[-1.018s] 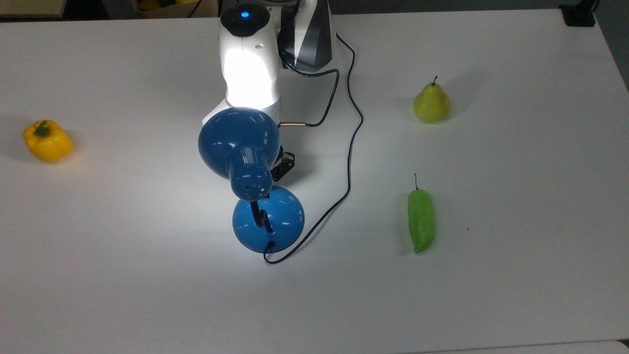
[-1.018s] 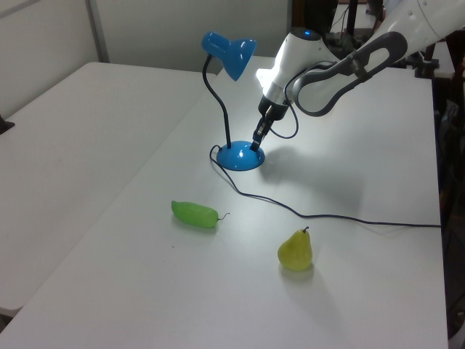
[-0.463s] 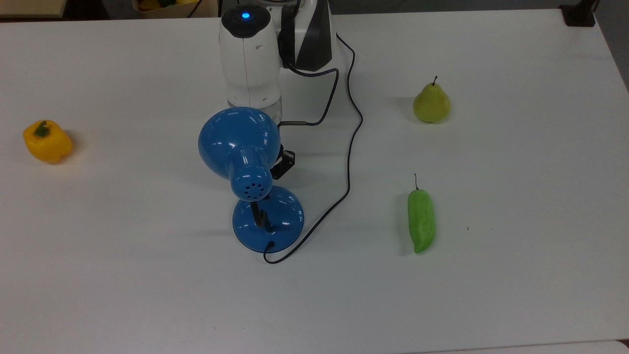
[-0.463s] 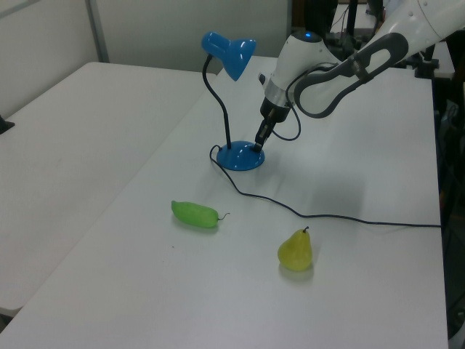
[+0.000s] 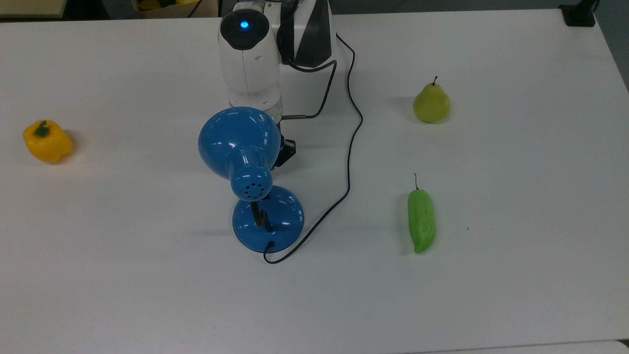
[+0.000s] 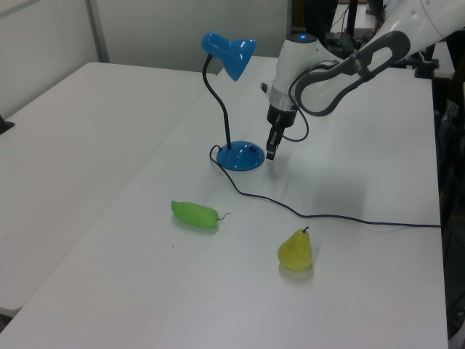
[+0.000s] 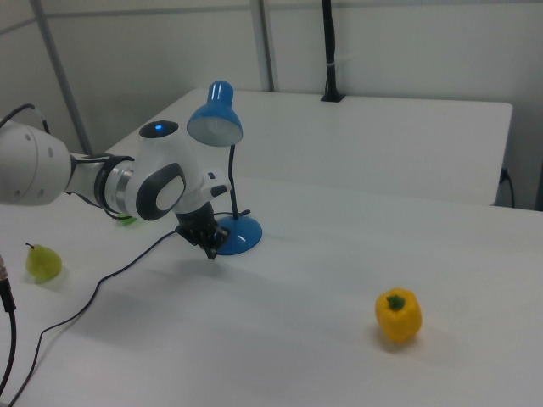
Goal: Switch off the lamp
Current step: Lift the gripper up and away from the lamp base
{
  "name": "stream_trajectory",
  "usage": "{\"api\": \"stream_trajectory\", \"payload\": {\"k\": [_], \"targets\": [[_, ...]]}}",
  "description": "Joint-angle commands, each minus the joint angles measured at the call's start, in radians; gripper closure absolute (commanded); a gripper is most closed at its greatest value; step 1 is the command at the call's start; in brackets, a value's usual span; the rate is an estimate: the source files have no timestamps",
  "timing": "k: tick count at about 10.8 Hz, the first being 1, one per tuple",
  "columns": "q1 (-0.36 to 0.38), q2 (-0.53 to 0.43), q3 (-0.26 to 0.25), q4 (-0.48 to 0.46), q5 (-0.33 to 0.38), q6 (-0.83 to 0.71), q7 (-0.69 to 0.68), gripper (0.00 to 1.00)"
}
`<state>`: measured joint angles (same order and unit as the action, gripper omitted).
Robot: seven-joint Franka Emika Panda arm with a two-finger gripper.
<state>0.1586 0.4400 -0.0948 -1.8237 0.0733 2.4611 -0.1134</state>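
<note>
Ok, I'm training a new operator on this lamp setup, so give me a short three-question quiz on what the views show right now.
1. True or false: the lamp casts a bright glow on the table.
2. In the left view, the end effector is: A) beside the lamp's base, B) over the pear, C) at the green pepper.
3. Which item lies farthest toward the top view's left?

Key: 1 false; 2 A; 3 the yellow bell pepper.
</note>
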Motion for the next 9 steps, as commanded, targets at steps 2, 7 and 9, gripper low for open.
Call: {"api": "stream_trajectory", "payload": {"k": [2,7,9], "targets": [[-0.019,-0.137,-0.006,-0.029,0.005,-0.235,-0.101,1.00],[-0.044,-0.295,-0.006,0.021,0.017,-0.534,-0.097,0.59],[-0.054,-0.345,-0.008,0.073,0.020,-0.659,-0.089,0.00]]}}
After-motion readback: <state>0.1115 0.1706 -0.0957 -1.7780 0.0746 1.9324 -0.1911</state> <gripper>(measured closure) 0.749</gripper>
